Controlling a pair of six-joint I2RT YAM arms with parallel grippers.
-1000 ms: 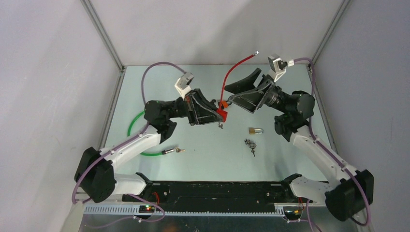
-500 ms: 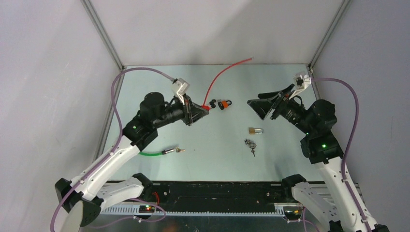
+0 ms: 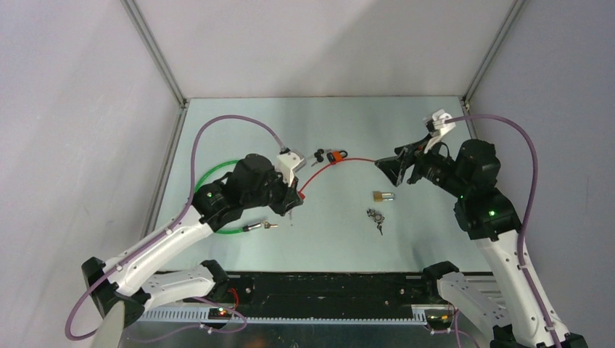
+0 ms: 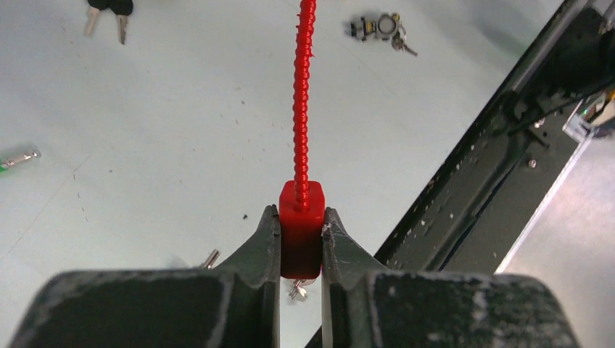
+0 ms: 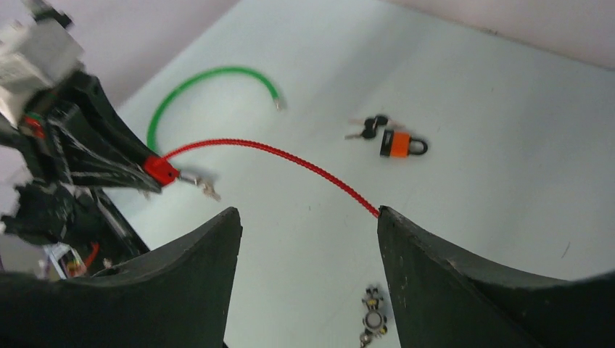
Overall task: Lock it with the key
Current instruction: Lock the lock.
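Left gripper (image 4: 300, 216) is clamped on the red lock (image 4: 300, 246) (key (image 4: 296, 290) poking from its end), nearer the bases than the orange padlock (image 3: 335, 156). Right gripper (image 5: 306, 217) gapes, empty, right of that padlock.

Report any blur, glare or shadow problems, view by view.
Top external: evenly lit and sharp, only soft shadows on the table. Left wrist: red lock body crisp, fingers dark. Right wrist: left arm and small silver lock smeared; orange padlock clearer.
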